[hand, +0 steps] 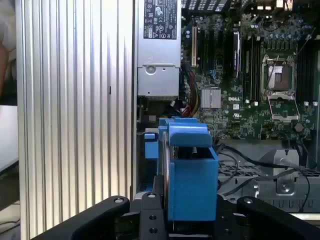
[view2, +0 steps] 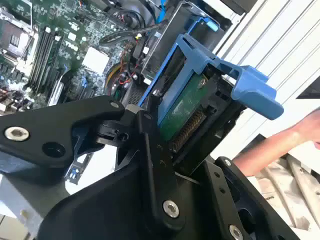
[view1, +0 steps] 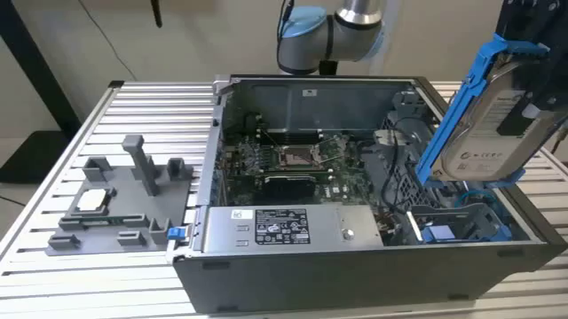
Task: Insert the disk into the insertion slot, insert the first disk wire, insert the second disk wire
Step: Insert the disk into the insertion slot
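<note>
The disk (view1: 486, 133) is a silver drive with a white label in a bright blue frame. It hangs tilted in the air over the right end of the open computer case (view1: 355, 266). My black gripper (view1: 525, 113) is shut on it from above. In both wrist views the black fingers (view2: 150, 150) clamp the disk's sides, with its green board (view2: 182, 112) and blue frame end (hand: 190, 170) facing the case. The insertion slot (view1: 457, 222), a grey bay with blue tabs, lies below the disk at the case's front right corner. Blue and black wires (view1: 470, 196) lie beside the slot.
The grey labelled power-supply box (view1: 279, 229) sits along the case's front wall, the motherboard (view1: 293, 163) behind it. A grey fixture with small parts (view1: 124, 199) stands on the slatted table at the exterior view's left. A person's hand (view2: 300, 132) rests near the table edge.
</note>
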### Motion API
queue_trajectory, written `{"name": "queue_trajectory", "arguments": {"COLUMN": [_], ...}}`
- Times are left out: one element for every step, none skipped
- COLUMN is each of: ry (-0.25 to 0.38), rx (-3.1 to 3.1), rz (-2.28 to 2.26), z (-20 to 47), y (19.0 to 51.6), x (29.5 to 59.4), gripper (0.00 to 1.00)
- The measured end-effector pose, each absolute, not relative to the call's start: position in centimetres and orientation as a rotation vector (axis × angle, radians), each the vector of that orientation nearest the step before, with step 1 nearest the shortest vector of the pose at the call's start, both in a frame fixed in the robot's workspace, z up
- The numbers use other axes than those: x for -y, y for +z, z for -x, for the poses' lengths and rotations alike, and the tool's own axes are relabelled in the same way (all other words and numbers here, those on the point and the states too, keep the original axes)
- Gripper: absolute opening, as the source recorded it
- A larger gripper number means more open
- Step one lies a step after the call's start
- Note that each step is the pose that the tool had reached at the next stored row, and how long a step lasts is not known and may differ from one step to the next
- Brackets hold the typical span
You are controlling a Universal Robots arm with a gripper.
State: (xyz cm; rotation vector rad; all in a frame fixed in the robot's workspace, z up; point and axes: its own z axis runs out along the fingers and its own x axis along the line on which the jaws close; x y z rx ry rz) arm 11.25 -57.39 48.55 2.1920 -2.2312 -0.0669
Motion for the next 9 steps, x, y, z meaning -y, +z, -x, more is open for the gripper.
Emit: {"name": "queue_trajectory", "arguments": {"ry": [-0.067, -0.068, -0.069, -0.07, -0.07, -0.07, -0.071, -0.071, -0.071], "rx": [2.231, 2.232, 2.232, 2.232, 2.232, 2.232, 2.233, 2.233, 2.233], "rz": [-2.192, -2.192, -2.193, -2.193, -2.193, -2.193, -2.193, -2.194, -2.194], "z": [-11.25, -11.25, -11.25, -11.25, -11.25, -11.25, -11.25, -11.25, -11.25], "y": [48.55, 48.55, 48.55, 48.55, 48.55, 48.55, 48.55, 48.55, 48.55], "x": [57.39, 57.39, 57.39, 57.39, 57.39, 57.39, 57.39, 57.39, 57.39], "gripper": [0.0, 0.0, 0.0, 0.0, 0.0, 0.0, 0.0, 0.0, 0.0]}}
